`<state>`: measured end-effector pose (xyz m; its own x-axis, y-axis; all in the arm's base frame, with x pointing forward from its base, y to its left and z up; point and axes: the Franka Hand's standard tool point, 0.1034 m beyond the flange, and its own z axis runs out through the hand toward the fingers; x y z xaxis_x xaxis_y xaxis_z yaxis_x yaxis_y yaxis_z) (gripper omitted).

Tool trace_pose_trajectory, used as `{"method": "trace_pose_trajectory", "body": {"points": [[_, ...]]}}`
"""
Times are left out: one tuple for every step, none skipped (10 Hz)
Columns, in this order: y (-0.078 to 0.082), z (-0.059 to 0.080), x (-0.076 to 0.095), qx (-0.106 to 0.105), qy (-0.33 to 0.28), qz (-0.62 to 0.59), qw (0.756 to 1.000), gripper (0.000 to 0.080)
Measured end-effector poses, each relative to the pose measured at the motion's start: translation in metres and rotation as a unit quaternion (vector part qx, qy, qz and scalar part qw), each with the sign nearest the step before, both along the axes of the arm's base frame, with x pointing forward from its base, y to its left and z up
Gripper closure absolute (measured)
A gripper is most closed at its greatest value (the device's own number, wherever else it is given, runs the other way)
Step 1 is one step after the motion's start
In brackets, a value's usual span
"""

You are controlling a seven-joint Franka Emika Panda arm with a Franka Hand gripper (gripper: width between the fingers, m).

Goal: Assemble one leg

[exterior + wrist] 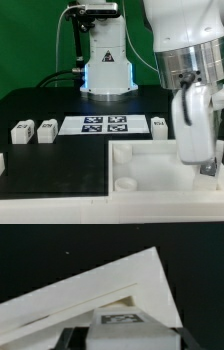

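White plastic everywhere: my gripper is clamped on the leg, 1 chunky block w/ a b&w tag face-up in the wrist view, black fingers either side of it; in the exterior view my arm blocks the claw at the near right, so the grip reads from the wrist cam only. Below the leg sits a corner of the big white panel; same panel is at the near right in the exterior view, round sockets at its corners.

Step in hand, as I judge it: fitting the leg to a corner socket; leg looks to be at the panel corner, whether touching I can't tell. Next move calls for keeping the leg lined up with the socket, prob. w/ a twist or press to seat it; misalignment could jam it.

Spare legs: 2 at far left, 1 right of the marker board at. No brands or readable writing; only fiducial tag patterns.
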<state>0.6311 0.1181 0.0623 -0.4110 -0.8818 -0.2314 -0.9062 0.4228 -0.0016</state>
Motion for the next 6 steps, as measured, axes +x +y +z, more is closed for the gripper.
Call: {"method": "trace_pose_trajectory", "body": {"points": [[-0.0003, 0.0001, 0.0001, 0.002, 0.005, -0.023, 1.000, 0.0508], [-0.0006, 0.0002, 0.0003, 0.009, 0.011, -0.058, 0.998, 0.0508], [-0.0006, 0.0001, 0.0002, 0.010, 0.007, -0.044, 0.999, 0.0508], [0.0002, -0.0003, -0.0002, 0.010, 0.007, -0.042, 0.999, 0.0438], [0.0004, -0.0004, -0.0003, 0.010, 0.007, -0.041, 0.999, 0.0302], [-0.0008, -0.0015, -0.0021, 0.006, 0.000, 0.007, 1.000, 0.0302]]}}
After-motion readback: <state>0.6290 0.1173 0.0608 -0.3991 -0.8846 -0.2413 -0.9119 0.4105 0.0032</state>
